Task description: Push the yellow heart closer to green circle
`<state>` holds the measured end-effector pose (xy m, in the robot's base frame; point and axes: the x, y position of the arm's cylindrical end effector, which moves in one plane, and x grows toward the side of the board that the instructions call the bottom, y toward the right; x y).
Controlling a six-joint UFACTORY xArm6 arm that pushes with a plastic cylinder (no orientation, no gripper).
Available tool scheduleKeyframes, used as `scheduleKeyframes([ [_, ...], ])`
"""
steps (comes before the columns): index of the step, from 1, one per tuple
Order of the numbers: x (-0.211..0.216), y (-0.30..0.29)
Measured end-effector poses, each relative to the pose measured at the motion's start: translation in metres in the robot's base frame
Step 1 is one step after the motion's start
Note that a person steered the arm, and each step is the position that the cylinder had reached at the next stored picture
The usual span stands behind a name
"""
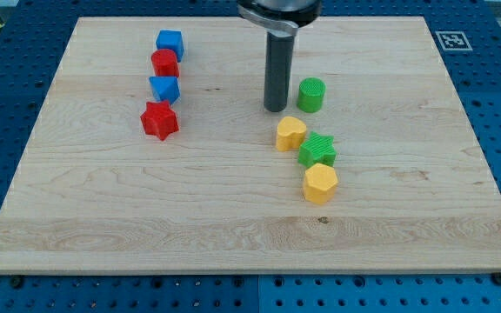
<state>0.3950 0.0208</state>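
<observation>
The worktop (233, 235) is a pale wooden board with fine grain running across it and a few small dark knots; it lies on a blue perforated surface (7, 52) whose holes form a regular grid. A square black-and-white marker (451, 40) sits just off the board's top right corner in the view.

The arm carries no jaws, so there is nothing to open or close and nothing is held: it ends in a smooth dark cylindrical rod (277, 69) coming down from a glossy black collar that is cut off by the view's top edge. My tip (275, 109) rests on the board just to the view's left of the green circle (311, 94), a short ribbed cylinder, and above the yellow heart (290, 133), apart from both.

The yellow heart lies below and slightly left of the green circle, with bare wood between them. Touching the heart's lower right is a green star (317, 150) with ridged sides, and a yellow hexagon (320, 183) sits just below that.

On the view's left, a column runs downward: a blue cube (170, 43), a red block (164, 63) whose shape is hard to make out, a blue block (164, 88) of angular form, and a red star (159, 120). All blocks look like matte plastic.
</observation>
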Motion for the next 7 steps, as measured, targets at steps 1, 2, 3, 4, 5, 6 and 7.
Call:
scheduleKeyframes([
  [1,0.008,-0.016],
  [2,0.031,-0.029],
  [3,0.057,-0.031],
  [4,0.072,-0.014],
  [5,0.081,0.007],
  [6,0.081,0.017],
  [7,0.081,0.018],
])
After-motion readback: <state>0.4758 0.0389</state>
